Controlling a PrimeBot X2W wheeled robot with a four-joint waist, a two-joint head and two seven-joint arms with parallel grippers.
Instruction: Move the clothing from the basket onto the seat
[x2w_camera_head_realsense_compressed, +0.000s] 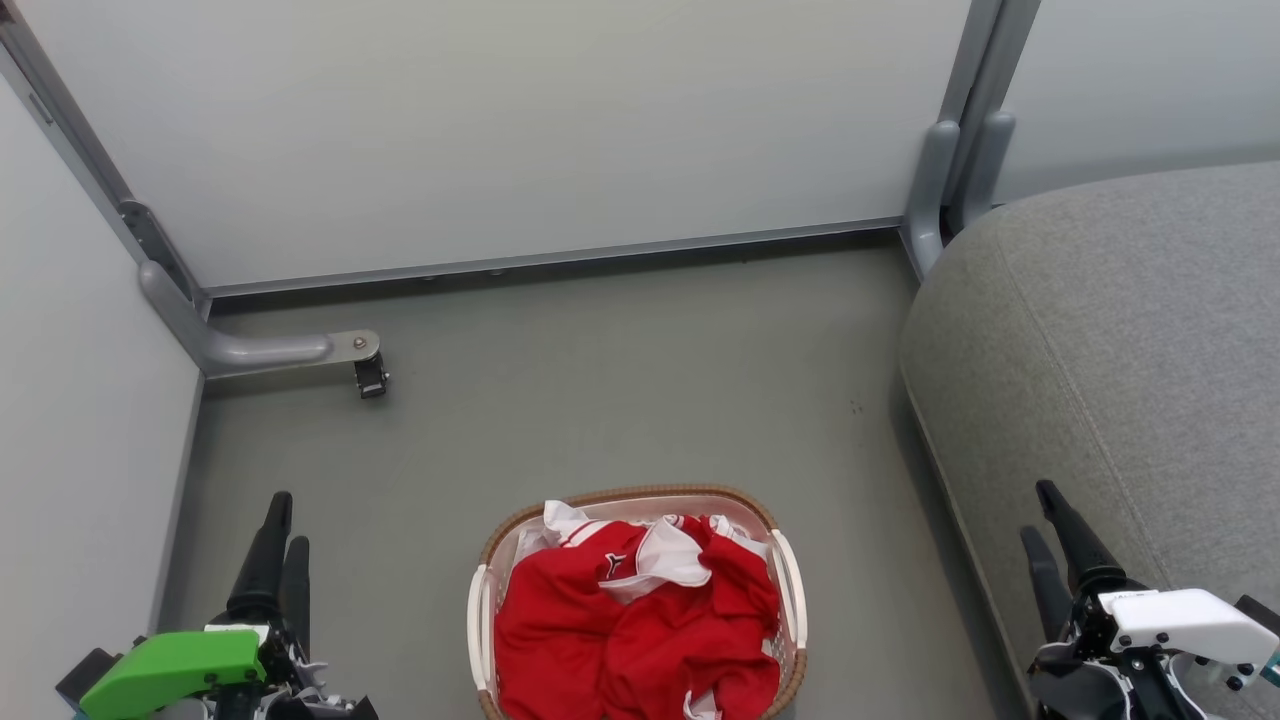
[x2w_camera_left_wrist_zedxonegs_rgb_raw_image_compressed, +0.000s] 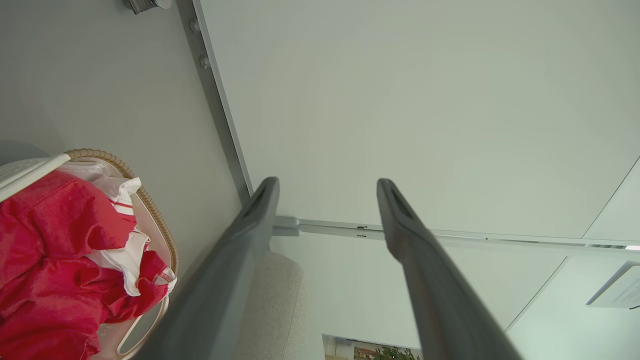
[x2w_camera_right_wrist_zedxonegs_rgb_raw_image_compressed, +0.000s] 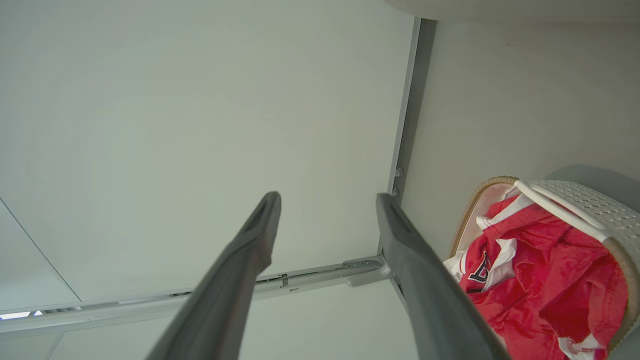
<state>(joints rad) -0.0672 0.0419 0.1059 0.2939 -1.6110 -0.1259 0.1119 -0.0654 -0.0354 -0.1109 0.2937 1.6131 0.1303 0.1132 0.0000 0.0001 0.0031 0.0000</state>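
Red clothing with white trim is heaped in the white basket with a brown woven rim, on the floor at the bottom centre of the head view. The grey seat fills the right side. My left gripper stands open at the lower left, well left of the basket, holding nothing. My right gripper stands open at the lower right, over the seat's front edge. In the left wrist view the open left gripper has the clothing at its left. In the right wrist view the open right gripper has the basket at its right.
Pale partition panels close off the back and left. A grey metal foot with a small black caster juts onto the floor at the left. Grey floor lies between basket, panels and seat.
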